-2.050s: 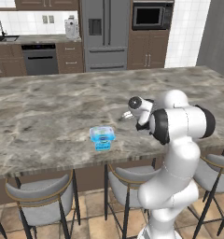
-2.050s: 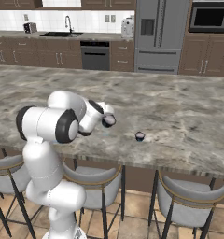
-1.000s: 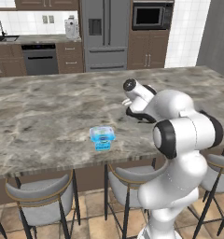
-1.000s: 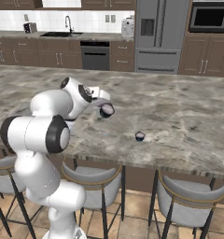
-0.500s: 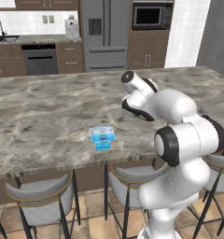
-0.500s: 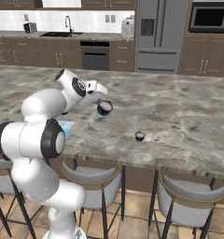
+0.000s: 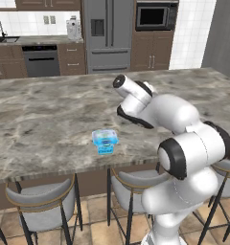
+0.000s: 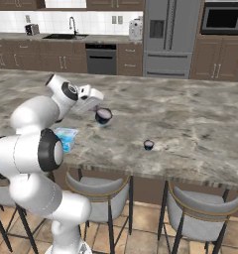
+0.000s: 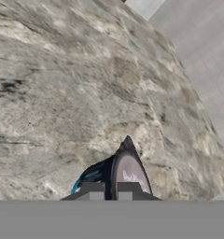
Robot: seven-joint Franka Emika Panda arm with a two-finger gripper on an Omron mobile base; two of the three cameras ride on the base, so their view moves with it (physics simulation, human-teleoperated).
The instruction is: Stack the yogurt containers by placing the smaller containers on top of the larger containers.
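In the right base view my gripper [image 8: 99, 112] is shut on the small dark cup [image 8: 103, 116], one of the smaller containers, and holds it well above the marble counter [image 8: 190, 119]. The hand view shows that cup's pale top [image 9: 128, 172] on its side between my fingertips [image 9: 93, 189]. The tinier dark cup [image 8: 148, 145] stands alone on the counter to the right. The light-blue squarish tub [image 7: 105, 141], the larger container, sits near the counter's front edge. From the right base view the tub [image 8: 67, 137] is left of the held cup, partly behind my arm.
Grey bar stools [image 7: 40, 201] [image 8: 200, 203] stand under the counter's front edge. The marble top [image 7: 40, 110] stretches wide to the left and back. A fridge [image 7: 107, 33] and dark cabinets line the far wall.
The arm has reached farther out over the counter and swung left. The small dark cup, still gripped, went with it toward the tub's side. Tub and tiny cup have not moved.
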